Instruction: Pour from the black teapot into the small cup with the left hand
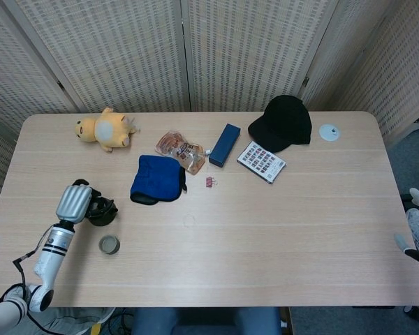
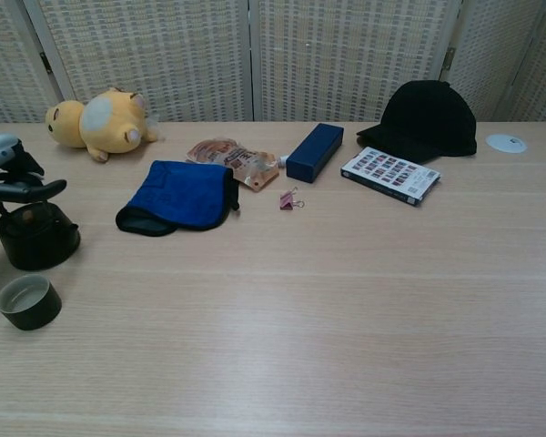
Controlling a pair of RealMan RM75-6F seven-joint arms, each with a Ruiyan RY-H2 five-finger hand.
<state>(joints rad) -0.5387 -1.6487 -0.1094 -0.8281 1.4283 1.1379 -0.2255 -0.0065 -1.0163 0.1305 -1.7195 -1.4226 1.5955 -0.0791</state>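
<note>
From the head view, the left hand (image 1: 75,203) sits at the counter's (image 1: 265,230) near left, its fingers against the black teapot (image 1: 103,211); whether they actually close on it cannot be told. The small cup (image 1: 109,244) stands just nearer than the teapot, apart from it. The right hand (image 1: 413,234) shows only partly off the counter's right edge, so its state cannot be told.

From the chest view, the left hand (image 2: 5,173) reaches dark fingers over the teapot's (image 2: 36,237) top. The cup (image 2: 29,301) stands near, below it.
</note>
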